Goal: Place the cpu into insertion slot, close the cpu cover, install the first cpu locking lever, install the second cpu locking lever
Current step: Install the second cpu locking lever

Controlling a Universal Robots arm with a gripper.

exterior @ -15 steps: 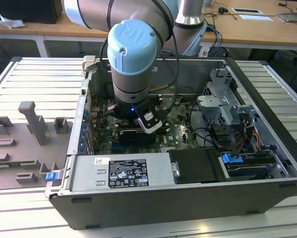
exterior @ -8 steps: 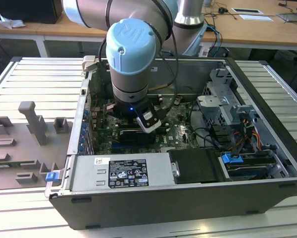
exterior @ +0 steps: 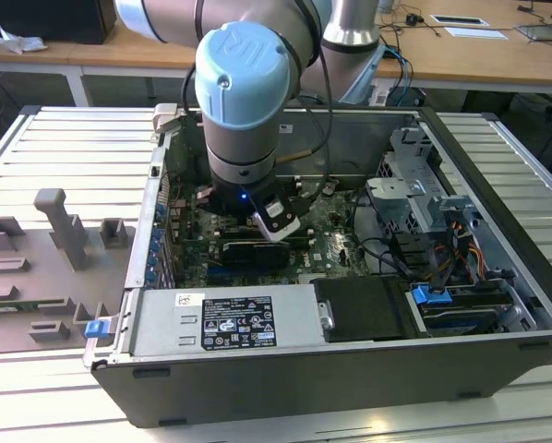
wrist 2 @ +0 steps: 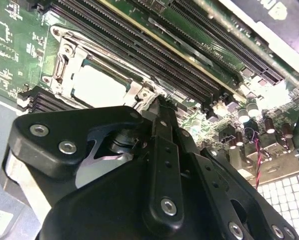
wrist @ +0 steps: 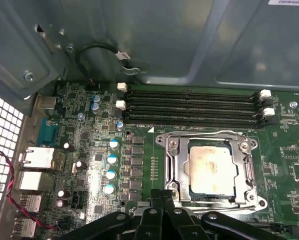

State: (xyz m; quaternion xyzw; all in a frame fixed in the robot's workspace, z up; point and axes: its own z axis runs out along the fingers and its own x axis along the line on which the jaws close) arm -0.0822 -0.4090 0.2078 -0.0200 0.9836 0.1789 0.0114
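1. An open computer case (exterior: 498, 305) lies on its side on a ribbed metal table (exterior: 64, 148); the robot arm (exterior: 244, 92) reaches down into it, its pale blue cap facing up, with the wrist low over the green board (exterior: 327, 245).
2. In the first wrist view the green board fills the floor of the case; four long black memory slots (wrist: 192, 107) run side by side, and the socket (wrist: 162, 172) sits just beside them.
3. The chip (wrist: 212, 170), a pale square with a smudged metal top, lies flat inside the socket; in the second wrist view the same chip (wrist 2: 99, 85) shows as a bright square.
4. The silvery cover frame (wrist: 172, 160) lies down around the chip, its large square opening leaving the chip's top bare; a thin wire lever (wrist: 204, 133) runs along the frame's edge nearest the memory slots.
5. The gripper (wrist: 162, 200) hangs right at the frame's edge farthest from the memory slots; its black fingers (wrist: 153, 212) are drawn together with their tips meeting, and they hold nothing.
6. In the second wrist view the gripper (wrist 2: 157, 102) tip points at the corner of the frame; whether it touches the metal I cannot tell.
7. At the exterior view's left, grey moulded holders (exterior: 59, 226) stand on the table, close beside the case.
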